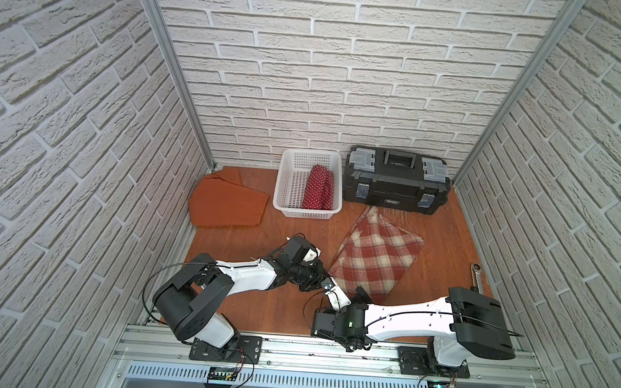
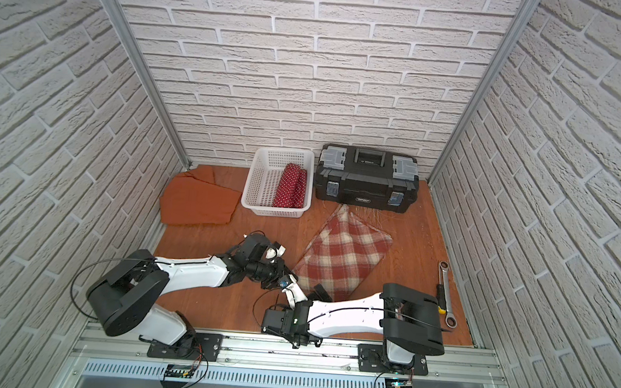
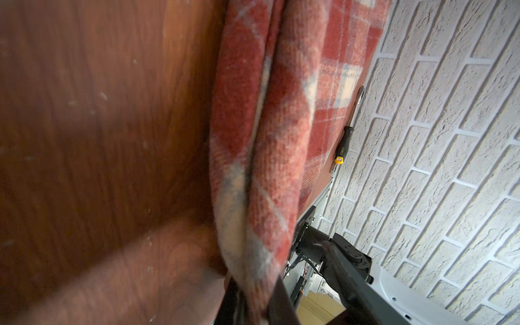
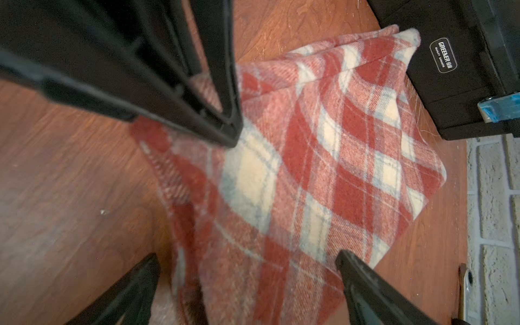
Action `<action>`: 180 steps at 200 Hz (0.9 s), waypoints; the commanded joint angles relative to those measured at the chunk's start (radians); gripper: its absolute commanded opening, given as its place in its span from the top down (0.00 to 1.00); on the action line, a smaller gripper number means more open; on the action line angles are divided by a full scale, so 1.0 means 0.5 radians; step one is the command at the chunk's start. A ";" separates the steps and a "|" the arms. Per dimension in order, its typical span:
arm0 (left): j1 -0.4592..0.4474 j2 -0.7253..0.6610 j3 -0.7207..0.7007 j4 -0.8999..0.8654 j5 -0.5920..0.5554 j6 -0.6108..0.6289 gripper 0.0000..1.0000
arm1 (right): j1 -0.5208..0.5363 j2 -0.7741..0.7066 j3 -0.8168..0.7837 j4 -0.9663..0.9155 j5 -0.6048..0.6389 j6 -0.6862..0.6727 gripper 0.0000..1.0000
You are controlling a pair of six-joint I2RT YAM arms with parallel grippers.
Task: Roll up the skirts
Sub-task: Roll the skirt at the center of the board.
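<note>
White basket (image 1: 290, 186), black toolbox (image 1: 394, 187), ratchet wrench (image 2: 447, 294)

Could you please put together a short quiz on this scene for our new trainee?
1. True or false: the rolled dark red polka-dot cloth skirt lies inside the white plastic mesh basket.
2. What is the left gripper shut on? A. the flat rust-orange cloth skirt; B. the red-and-cream plaid cloth skirt; C. the black plastic toolbox.
3. Fill in: the right gripper is ___ over the plaid skirt.
Key: 1 true; 2 B; 3 open.
</note>
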State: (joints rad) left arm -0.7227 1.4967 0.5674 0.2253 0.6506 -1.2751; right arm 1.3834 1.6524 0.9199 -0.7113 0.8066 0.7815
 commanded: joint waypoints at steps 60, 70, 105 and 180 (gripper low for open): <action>0.042 -0.091 -0.058 0.066 -0.041 -0.035 1.00 | -0.051 0.178 -0.039 -0.103 0.133 0.045 0.07; 0.046 -0.091 -0.061 0.062 -0.040 -0.036 1.00 | -0.050 0.184 -0.023 -0.152 0.170 0.062 0.09; 0.050 -0.091 -0.064 0.017 -0.048 -0.014 1.00 | -0.026 0.176 0.027 -0.219 0.246 0.039 0.14; 0.086 -0.090 -0.083 -0.025 -0.026 0.028 1.00 | 0.051 0.395 0.183 -0.440 0.306 0.103 0.30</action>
State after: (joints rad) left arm -0.6941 1.4708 0.5423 0.2226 0.6384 -1.2789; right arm 1.3998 1.8420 1.0012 -0.8597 0.9249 0.8082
